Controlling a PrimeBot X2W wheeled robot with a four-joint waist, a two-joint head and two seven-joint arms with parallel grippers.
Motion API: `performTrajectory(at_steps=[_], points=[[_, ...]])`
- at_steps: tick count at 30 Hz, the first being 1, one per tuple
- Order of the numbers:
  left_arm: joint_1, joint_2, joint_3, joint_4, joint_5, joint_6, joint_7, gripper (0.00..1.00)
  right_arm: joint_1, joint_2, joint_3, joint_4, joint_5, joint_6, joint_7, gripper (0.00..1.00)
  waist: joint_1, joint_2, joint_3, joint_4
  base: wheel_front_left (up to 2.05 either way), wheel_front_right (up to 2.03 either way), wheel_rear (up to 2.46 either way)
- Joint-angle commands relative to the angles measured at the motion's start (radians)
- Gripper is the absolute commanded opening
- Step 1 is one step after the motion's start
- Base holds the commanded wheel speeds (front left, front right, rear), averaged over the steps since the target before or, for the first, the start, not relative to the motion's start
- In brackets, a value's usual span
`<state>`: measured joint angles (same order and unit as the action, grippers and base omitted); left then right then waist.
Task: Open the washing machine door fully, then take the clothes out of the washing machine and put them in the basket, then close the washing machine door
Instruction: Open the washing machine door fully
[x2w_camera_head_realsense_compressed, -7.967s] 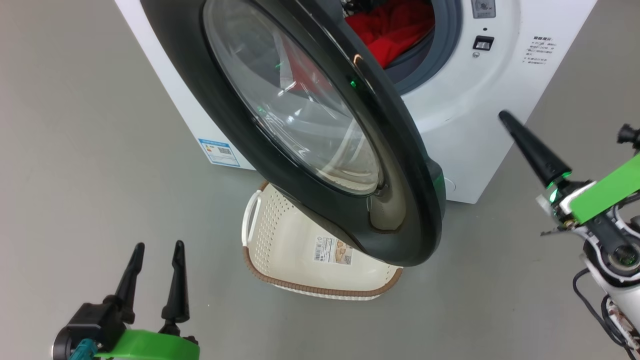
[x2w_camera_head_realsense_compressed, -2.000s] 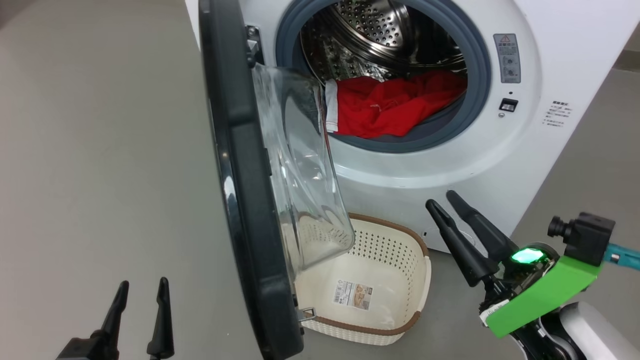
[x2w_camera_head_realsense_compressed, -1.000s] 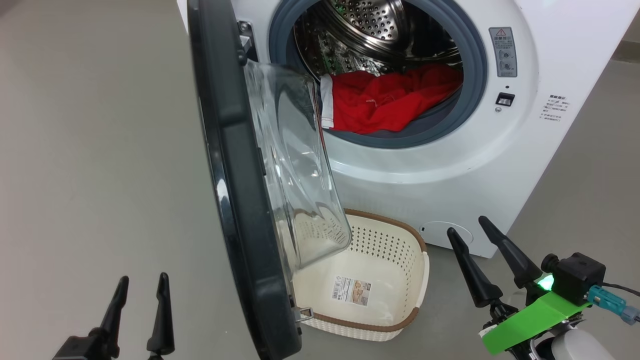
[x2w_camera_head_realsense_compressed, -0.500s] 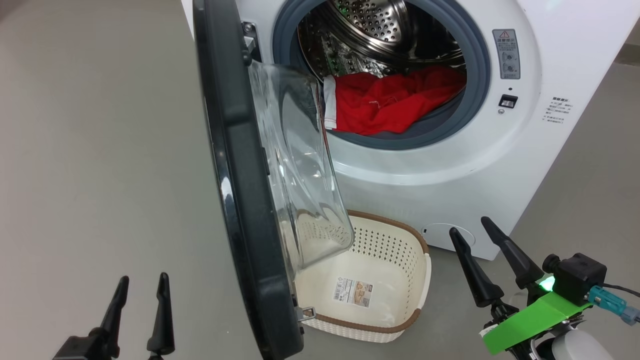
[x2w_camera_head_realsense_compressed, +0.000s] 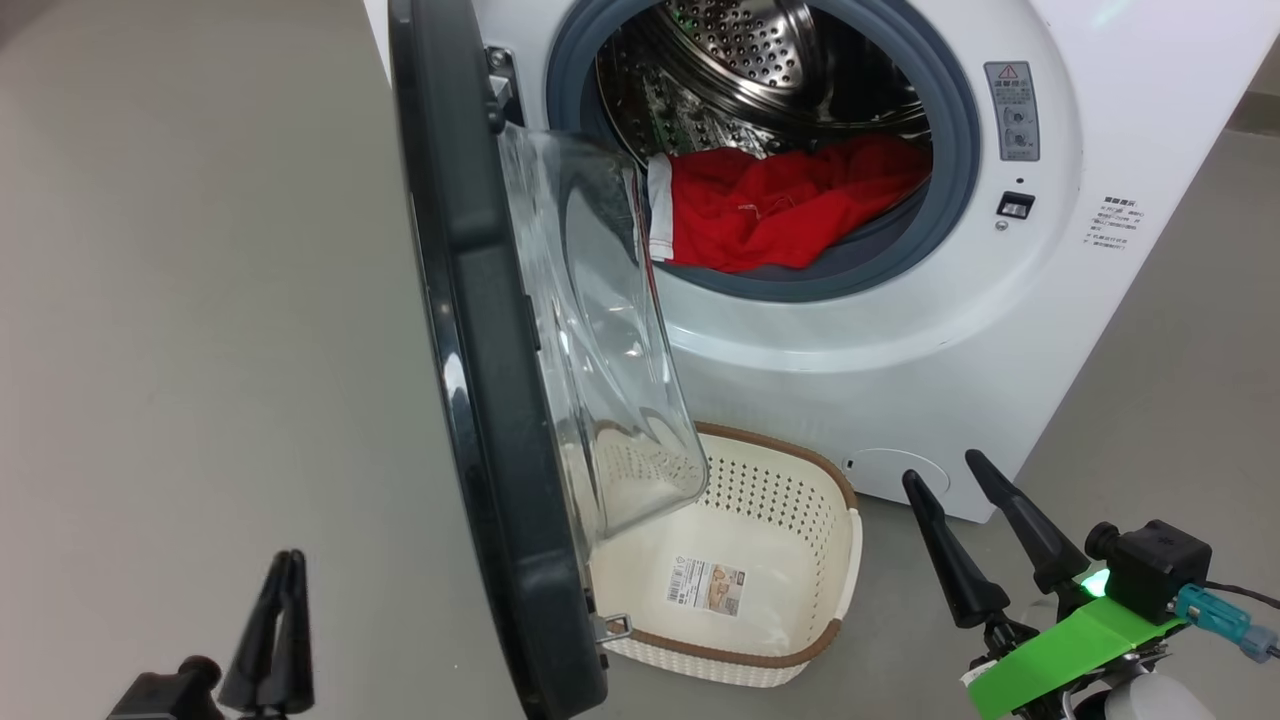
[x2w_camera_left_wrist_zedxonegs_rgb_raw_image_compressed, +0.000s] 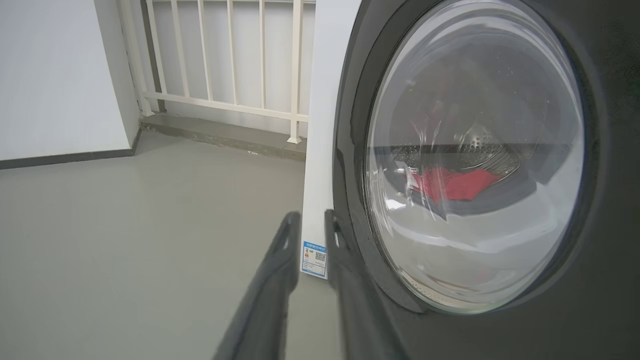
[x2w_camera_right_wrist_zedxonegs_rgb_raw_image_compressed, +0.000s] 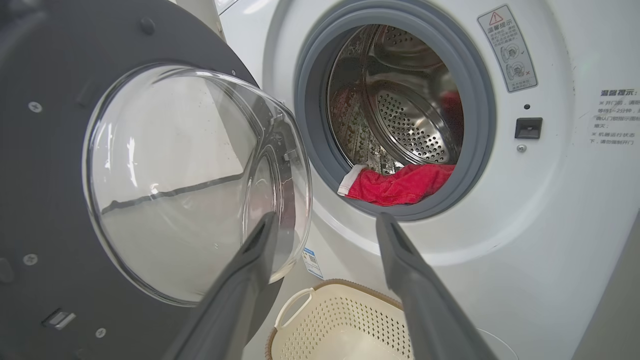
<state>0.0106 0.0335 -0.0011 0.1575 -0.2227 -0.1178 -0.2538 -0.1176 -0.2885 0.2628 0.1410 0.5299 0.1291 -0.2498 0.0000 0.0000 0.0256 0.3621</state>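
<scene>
The washing machine stands ahead with its door swung out edge-on towards me, the glass bowl facing right. Red clothes with a white band lie low in the steel drum. The cream basket sits on the floor under the opening, holding nothing. My left gripper is low and left of the door, shut on nothing; in the left wrist view the left gripper sits beside the door's black rim. My right gripper hangs open by the basket. In the right wrist view the right gripper points at the clothes.
Grey floor spreads to the left of the door. A white railing and a white wall stand behind the washer's left side. A small blue label is stuck low on the washer. The door latch slot is right of the opening.
My left gripper's fingers have come together from wide apart. The right gripper has sunk slightly and stays open. Door, clothes and basket have not moved in the last second.
</scene>
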Motion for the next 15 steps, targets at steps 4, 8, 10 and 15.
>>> performTrajectory(at_steps=[4,8,10,15], points=[[-0.041,0.017,0.037,-0.034,-0.006,-0.002,-0.008,0.00,0.001,-0.008,0.012,-0.017,-0.008,0.002,-0.012,1.00,0.0000,0.0000,0.000,0.003,0.00,0.00,0.00],[-0.045,0.017,0.045,-0.061,-0.003,-0.004,-0.008,0.00,0.002,-0.007,0.010,-0.015,-0.010,0.002,-0.012,1.00,0.0000,0.0000,-0.001,0.006,0.00,0.00,0.00],[-0.047,0.018,0.050,-0.088,0.005,-0.005,-0.008,0.00,0.001,-0.006,0.010,-0.013,-0.011,0.002,-0.012,1.00,0.0000,0.0000,-0.002,0.006,0.00,0.00,0.00],[-0.045,0.021,0.056,-0.172,0.021,-0.007,-0.008,0.00,0.000,-0.005,0.007,-0.012,-0.012,0.002,-0.012,1.00,0.0000,0.0000,0.001,0.007,0.00,0.00,0.00]])
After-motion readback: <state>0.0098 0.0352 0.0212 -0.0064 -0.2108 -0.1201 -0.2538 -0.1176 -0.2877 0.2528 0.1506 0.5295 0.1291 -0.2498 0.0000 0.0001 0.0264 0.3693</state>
